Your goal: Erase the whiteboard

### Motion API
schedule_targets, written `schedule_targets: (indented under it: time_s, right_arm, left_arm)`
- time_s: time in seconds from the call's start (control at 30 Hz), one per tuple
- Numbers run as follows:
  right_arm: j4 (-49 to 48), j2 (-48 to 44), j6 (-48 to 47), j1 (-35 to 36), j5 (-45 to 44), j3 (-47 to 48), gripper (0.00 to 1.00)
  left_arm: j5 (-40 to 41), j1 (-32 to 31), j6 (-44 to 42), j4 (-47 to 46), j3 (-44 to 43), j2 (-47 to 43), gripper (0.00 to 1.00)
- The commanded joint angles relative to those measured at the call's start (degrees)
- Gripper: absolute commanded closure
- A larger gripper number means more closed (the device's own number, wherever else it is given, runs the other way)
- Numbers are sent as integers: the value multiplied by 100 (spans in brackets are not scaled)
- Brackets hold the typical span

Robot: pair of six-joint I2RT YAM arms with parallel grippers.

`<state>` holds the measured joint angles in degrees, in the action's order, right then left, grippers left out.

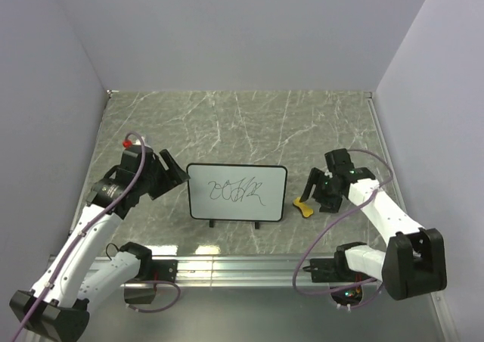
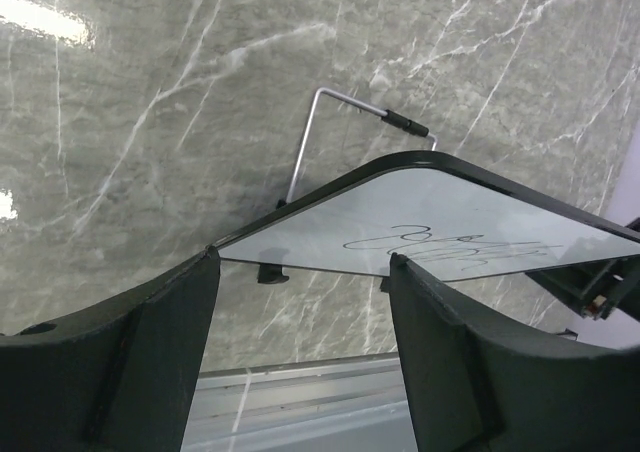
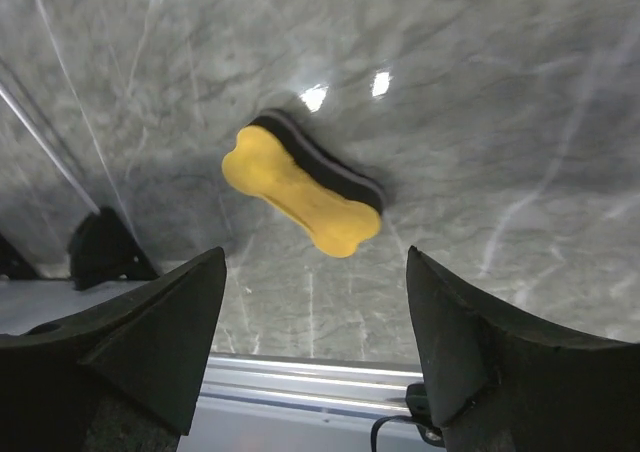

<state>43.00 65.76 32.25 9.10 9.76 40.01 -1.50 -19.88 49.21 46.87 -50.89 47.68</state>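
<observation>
Progress: none yet, your whiteboard (image 1: 237, 193) stands mid counter (image 1: 227, 122), black scribble (image 2: 450, 247) intact | left end effector (image 2: 300, 262) wide, empty, just beside the board's left edge | right end effector (image 3: 315, 262) wide, empty, hovering over the yellow eraser (image 3: 300, 200) lying on the counter | remaining: grab eraser, wipe all.

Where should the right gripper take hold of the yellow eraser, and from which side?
Across its narrow waist, from straight above. The eraser lies flat on the table, yellow face up, dark pad beneath; the pinched middle should suit the open right gripper above it.
</observation>
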Motion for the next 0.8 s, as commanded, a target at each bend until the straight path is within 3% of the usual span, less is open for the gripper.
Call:
schedule_targets:
  time_s: [0.0,0.17,0.47,0.77]
  right_arm:
    - [-547,199,106,381,27,-37,20]
    - [-442,903,19,979,-762,349,20]
    - [-205,1825,-254,1120,-1652,833,21]
    - [375,1687,-474,1401,-2110,1369,21]
  left_arm:
    - [132,-34,-61,-47,-26,-58,26]
    - [88,-42,-254,-91,-157,250,29]
    - [115,-51,-386,-47,-290,409,31]
    - [106,-51,-324,33,18,75,32]
